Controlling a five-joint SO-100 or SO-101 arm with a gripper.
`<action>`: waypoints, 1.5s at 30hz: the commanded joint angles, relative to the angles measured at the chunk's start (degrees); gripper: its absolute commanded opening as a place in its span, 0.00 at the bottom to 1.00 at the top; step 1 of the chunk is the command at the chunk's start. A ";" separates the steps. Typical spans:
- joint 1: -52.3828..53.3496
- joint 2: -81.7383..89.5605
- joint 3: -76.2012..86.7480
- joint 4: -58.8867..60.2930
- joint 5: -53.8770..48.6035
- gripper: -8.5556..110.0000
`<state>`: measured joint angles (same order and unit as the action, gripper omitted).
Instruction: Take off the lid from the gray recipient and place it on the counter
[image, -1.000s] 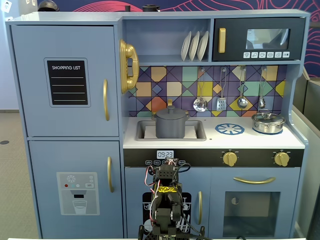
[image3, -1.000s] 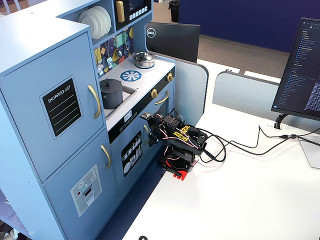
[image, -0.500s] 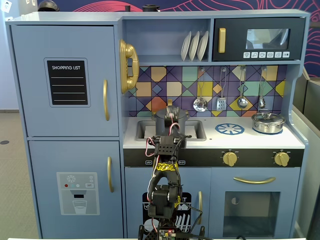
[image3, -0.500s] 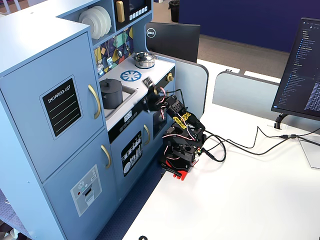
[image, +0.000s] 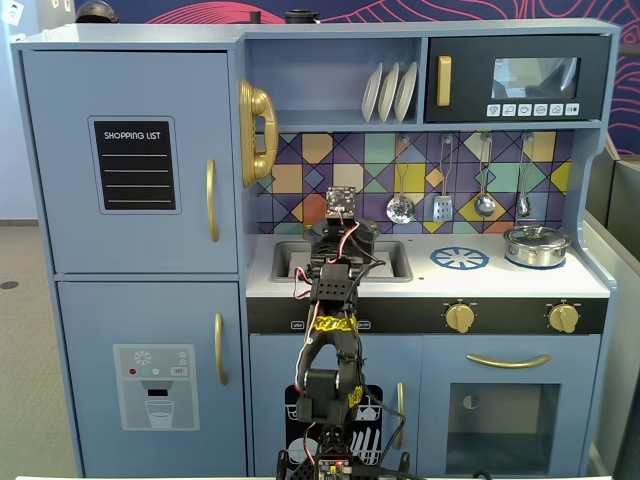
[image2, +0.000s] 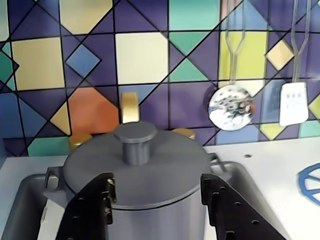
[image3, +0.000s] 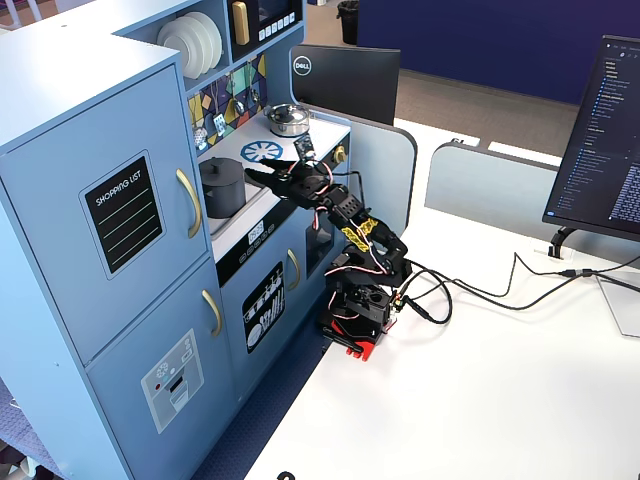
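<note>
1. The pot (image2: 150, 200) sits in the sink (image2: 22, 200), its lid (image2: 137, 167) on top, knob up.
2. The fingers (image2: 156, 210) are spread open, one on each side of the lid's front rim, gripping nothing.
3. The counter (image2: 265, 165) lies to the right in the wrist view, with part of the blue ring (image: 460, 258) on it.

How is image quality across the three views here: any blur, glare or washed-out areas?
Wrist view: the lid and gripper are reasonably sharp, the backsplash slightly soft, and the hanging strainer shows glare. Front fixed view: evenly lit, with reflections on the microwave window. Angled fixed view: bright, the desk near washed out, the gray recipient dark.
</note>
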<state>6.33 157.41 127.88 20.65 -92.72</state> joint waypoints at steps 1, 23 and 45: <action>-1.05 -2.99 -3.60 -3.69 0.09 0.20; -3.25 -23.82 -12.04 -14.68 -0.18 0.21; -2.72 -37.09 -20.48 -18.37 0.88 0.20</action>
<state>4.22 120.76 111.45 4.39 -92.37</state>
